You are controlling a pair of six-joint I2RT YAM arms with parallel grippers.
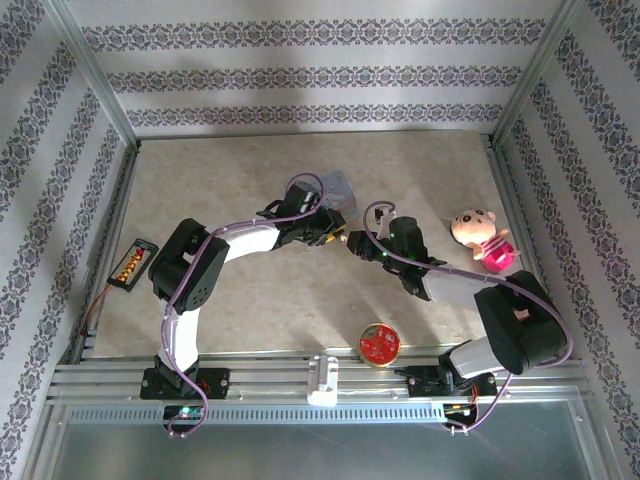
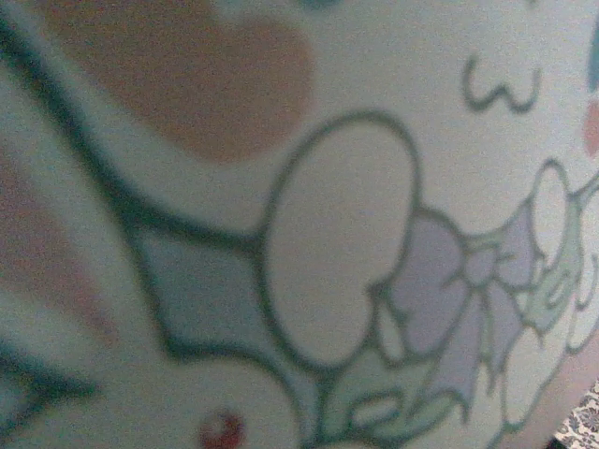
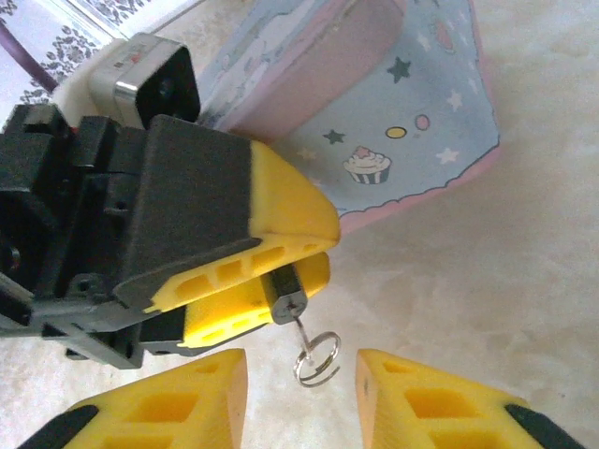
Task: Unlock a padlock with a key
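Note:
The padlock (image 3: 288, 297) is a small dark block pinched between the yellow fingers of my left gripper (image 3: 323, 251), which is shut on it. The key (image 3: 305, 329) sticks out of the padlock's lower end, its thin blade in the keyhole and a silvery split ring (image 3: 319, 361) hanging from it. My right gripper (image 3: 302, 360) is open, one yellow fingertip on each side of the ring and apart from it. In the top view the left gripper (image 1: 337, 235) and the right gripper (image 1: 362, 243) meet tip to tip at mid-table.
A pastel tin (image 3: 402, 112) with cupcake and star prints lies just behind the grippers, and its printed side (image 2: 337, 243) is close before the left wrist camera. A pink doll (image 1: 482, 238) stands at the right, a round red-and-gold tin (image 1: 380, 343) near the front rail, and a black tray (image 1: 133, 264) at the left.

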